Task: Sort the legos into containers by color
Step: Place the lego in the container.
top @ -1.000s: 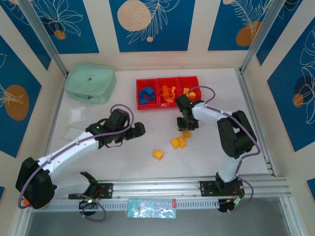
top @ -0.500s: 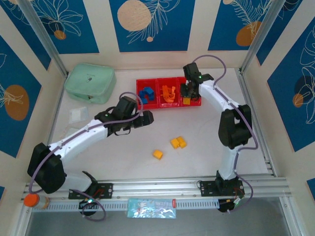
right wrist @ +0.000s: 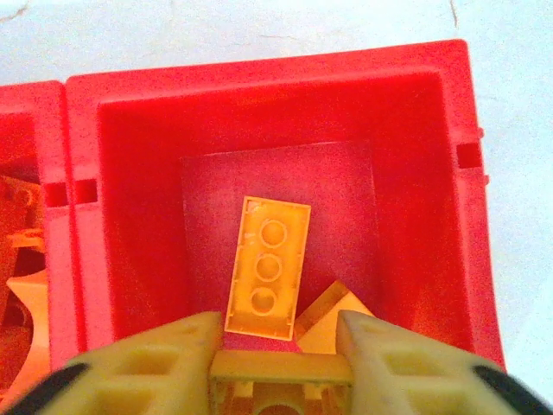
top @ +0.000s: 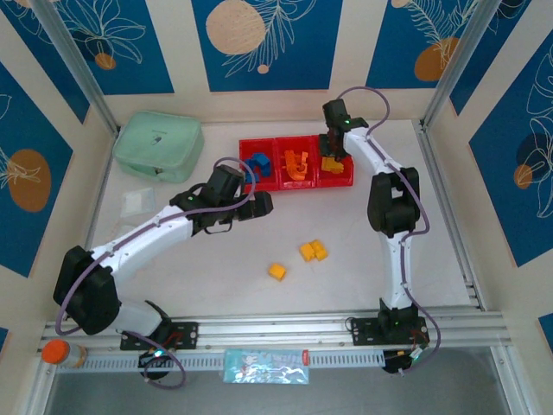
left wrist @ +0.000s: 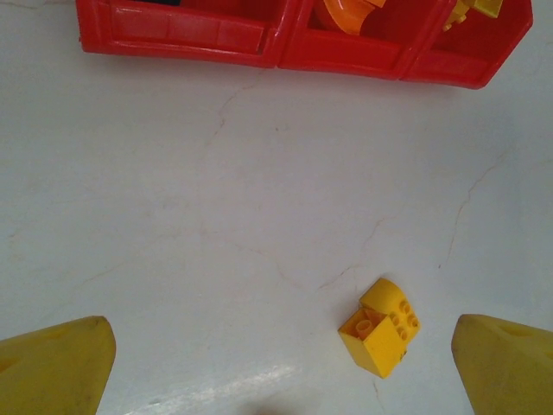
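open table [top: 346, 220], red containers [top: 304, 185] at back

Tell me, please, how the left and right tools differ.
The left tool stands wide open and empty; the right tool has a yellow brick between its fingers. The left hangs over the table near loose yellow bricks; the right over the rightmost red bin. Both have yellow fingers.

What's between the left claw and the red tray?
Left wrist view: yellow bricks near the left claw, then bare table up to the tray.
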Available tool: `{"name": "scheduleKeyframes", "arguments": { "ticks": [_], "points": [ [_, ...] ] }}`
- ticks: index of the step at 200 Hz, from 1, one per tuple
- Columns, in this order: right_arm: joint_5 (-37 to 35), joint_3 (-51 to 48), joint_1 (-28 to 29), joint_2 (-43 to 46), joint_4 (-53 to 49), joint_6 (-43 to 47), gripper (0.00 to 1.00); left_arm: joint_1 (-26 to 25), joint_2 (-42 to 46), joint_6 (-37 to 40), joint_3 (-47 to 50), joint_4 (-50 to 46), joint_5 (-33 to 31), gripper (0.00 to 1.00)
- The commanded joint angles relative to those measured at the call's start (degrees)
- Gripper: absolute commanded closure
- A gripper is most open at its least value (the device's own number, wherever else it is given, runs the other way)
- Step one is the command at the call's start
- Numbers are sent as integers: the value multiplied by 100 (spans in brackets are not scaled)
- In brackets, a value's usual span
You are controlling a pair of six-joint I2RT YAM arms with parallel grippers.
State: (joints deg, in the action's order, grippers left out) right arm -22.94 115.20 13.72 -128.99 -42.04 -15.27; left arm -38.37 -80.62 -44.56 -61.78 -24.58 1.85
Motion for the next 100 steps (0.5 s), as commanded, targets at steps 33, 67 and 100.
{"name": "scheduleKeyframes", "arguments": {
  "ticks": [33, 67, 100],
  "points": [
    [157, 77, 64, 397, -220, 87, 41, 31, 136, 131, -153, -144, -81, 1],
    [546, -948, 265, 1448, -346, -392, 34, 32, 453, 75, 74, -225, -61, 1],
    [743, -2643, 690, 2704, -248, -720, 29, 32, 939, 17, 484, -441, -61, 1]
  ]
}}
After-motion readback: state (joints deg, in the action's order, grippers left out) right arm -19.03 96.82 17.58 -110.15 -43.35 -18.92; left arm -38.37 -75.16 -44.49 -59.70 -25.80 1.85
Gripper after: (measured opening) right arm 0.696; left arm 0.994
